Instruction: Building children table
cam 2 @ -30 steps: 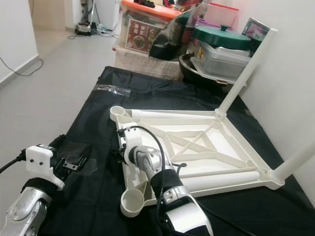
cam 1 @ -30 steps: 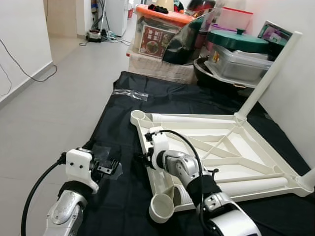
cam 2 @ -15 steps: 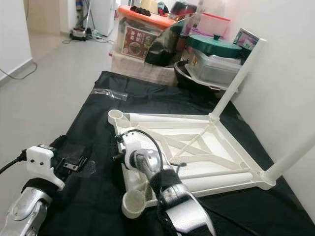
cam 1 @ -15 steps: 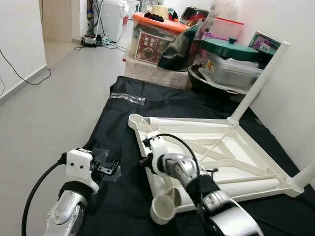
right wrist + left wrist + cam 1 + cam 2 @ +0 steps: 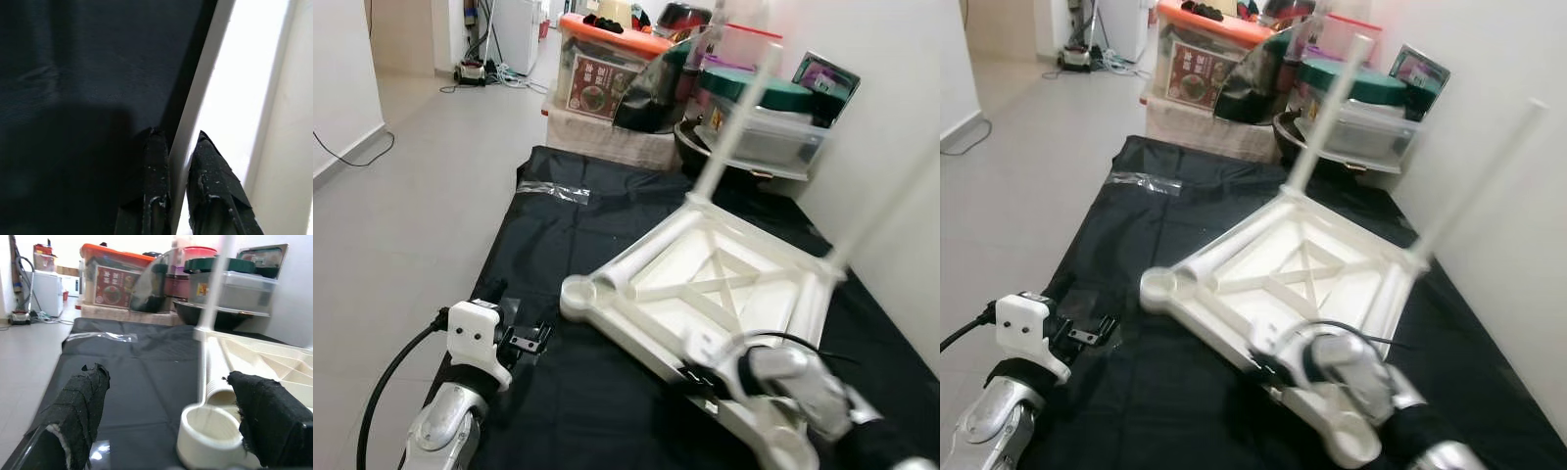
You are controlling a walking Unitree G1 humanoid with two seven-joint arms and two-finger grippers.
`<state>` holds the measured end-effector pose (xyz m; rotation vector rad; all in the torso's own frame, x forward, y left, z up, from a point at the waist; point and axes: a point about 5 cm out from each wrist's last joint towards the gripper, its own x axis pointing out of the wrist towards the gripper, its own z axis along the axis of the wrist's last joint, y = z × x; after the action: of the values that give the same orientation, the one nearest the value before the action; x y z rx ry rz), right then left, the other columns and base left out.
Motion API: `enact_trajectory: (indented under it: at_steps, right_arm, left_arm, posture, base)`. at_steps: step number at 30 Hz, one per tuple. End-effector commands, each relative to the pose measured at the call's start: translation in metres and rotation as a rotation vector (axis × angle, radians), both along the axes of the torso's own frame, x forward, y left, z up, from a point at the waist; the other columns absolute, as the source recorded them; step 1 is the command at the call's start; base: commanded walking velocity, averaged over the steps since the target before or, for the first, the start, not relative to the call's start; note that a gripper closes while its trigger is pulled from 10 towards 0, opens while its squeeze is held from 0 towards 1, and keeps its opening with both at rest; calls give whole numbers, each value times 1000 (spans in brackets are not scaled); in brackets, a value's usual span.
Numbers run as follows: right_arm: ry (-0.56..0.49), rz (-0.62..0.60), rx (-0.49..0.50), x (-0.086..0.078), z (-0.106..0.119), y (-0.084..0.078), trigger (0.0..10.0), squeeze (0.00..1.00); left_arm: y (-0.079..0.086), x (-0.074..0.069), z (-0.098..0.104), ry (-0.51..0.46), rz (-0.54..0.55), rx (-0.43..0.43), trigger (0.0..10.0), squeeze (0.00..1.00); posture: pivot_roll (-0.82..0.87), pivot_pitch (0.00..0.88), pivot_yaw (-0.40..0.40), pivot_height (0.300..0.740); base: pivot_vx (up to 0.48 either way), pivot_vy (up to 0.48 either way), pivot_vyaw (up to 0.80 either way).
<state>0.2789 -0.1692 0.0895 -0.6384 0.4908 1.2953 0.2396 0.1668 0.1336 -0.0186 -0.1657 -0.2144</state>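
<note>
The white plastic children's table [image 5: 710,284] lies upside down on a black sheet [image 5: 558,215], turned at an angle. Two legs [image 5: 736,108] stand up from its far corners, blurred. An empty round leg socket [image 5: 579,292] sits at its left corner. My right gripper [image 5: 700,377] is shut on the table's near rim [image 5: 195,98], one finger [image 5: 155,186] on each side of the thin edge. My left gripper [image 5: 524,338] hovers low over the sheet, left of the table, open with nothing between its fingers [image 5: 78,406]; the socket [image 5: 210,431] lies just ahead of it.
Stacked storage boxes and pots [image 5: 626,73] crowd the sheet's far end. A white wall [image 5: 901,147] runs close along the right. A strip of clear tape lies on the sheet's far left. Tiled floor [image 5: 401,196] stretches to the left.
The table has swung round on the sheet, its near rim carried to the right with my right gripper on it. The left arm has stayed in place.
</note>
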Motion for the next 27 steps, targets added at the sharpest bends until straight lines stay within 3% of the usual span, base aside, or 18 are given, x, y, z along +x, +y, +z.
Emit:
enact_trajectory:
  at_steps: [1, 3, 4, 6, 9, 11, 18, 24, 27]
  right_arm:
    - [-47, 191, 23, -8, 7, 23, 0, 0]
    - [-32, 266, -108, -25, -6, -13, 0, 0]
    - [-32, 266, -108, -25, -6, -13, 0, 0]
    - [-26, 328, -239, -37, -16, -42, 0, 0]
    - [-24, 356, -287, -40, -18, -53, 0, 0]
    - [-18, 398, -363, -42, -18, -72, 0, 0]
    - [-22, 437, -514, -34, -8, -103, 0, 0]
    - [-4, 491, -542, -38, -7, -110, 0, 0]
    - [2, 491, -510, -39, -7, -107, 0, 0]
  left_arm:
    - [-5, 0, -2, 10, -19, -17, 10000, 0]
    - [-3, 0, -2, 11, -21, -17, 10000, 0]
    - [-3, 0, -2, 11, -21, -17, 10000, 0]
    - [-2, 0, -2, 12, -23, -16, 10000, 0]
    - [-2, 0, -2, 13, -24, -16, 10000, 0]
    - [-1, 1, -2, 15, -26, -13, 10000, 0]
    - [0, 2, -2, 14, -25, -10, 10000, 0]
    - [1, 2, -2, 14, -22, -9, 10000, 0]
    - [1, 2, -1, 15, -24, -9, 10000, 0]
  posture:
    - [131, 0, -233, 740]
    - [118, 0, -216, 740]
    - [118, 0, -216, 740]
    - [117, 0, -211, 740]
    - [116, 0, -208, 740]
    - [115, 0, -203, 740]
    - [118, 0, -205, 740]
    - [120, 0, -205, 740]
    - [116, 0, -200, 740]
  base:
    - [0, 0, 0]
    - [0, 0, 0]
    - [0, 0, 0]
    - [0, 0, 0]
    - [0, 0, 0]
    - [0, 0, 0]
    - [0, 0, 0]
    - [0, 0, 0]
    - [0, 0, 0]
